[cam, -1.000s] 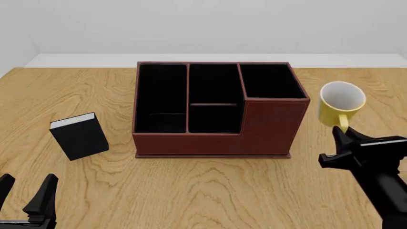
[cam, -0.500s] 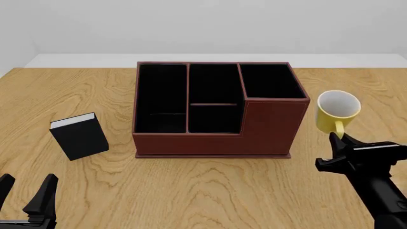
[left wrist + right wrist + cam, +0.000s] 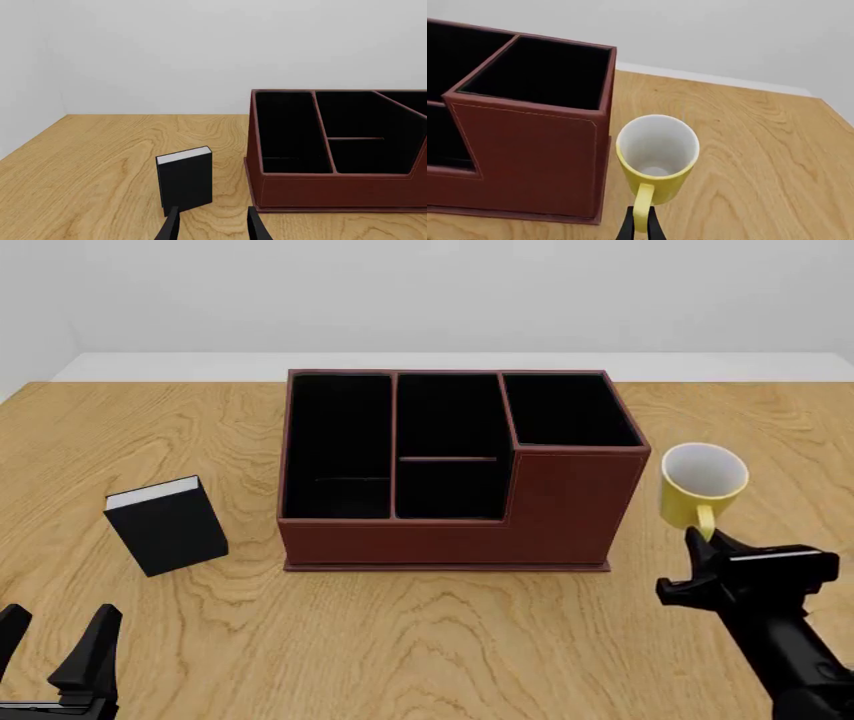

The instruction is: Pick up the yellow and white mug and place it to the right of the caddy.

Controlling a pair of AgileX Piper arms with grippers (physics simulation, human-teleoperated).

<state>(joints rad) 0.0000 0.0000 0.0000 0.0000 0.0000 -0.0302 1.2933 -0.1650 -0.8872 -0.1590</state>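
Observation:
The yellow and white mug (image 3: 703, 483) is upright just right of the caddy (image 3: 454, 510), a large reddish-brown box with black compartments. My right gripper (image 3: 705, 542) is shut on the mug's yellow handle from the near side. In the right wrist view the mug (image 3: 657, 159) shows its white inside, its handle is pinched between the fingers of the right gripper (image 3: 640, 227), and the caddy's tall end (image 3: 527, 145) stands close beside it. Whether the mug's base touches the table is unclear. My left gripper (image 3: 54, 650) is open and empty at the near left corner.
A small black book with white pages (image 3: 167, 525) stands left of the caddy. In the left wrist view the book (image 3: 185, 180) is just beyond the left gripper (image 3: 212, 230). The wooden table (image 3: 441, 640) ends at a white wall behind.
My right gripper has lowered the mug and drawn it slightly left, closer to the caddy's right wall. The left arm has not moved.

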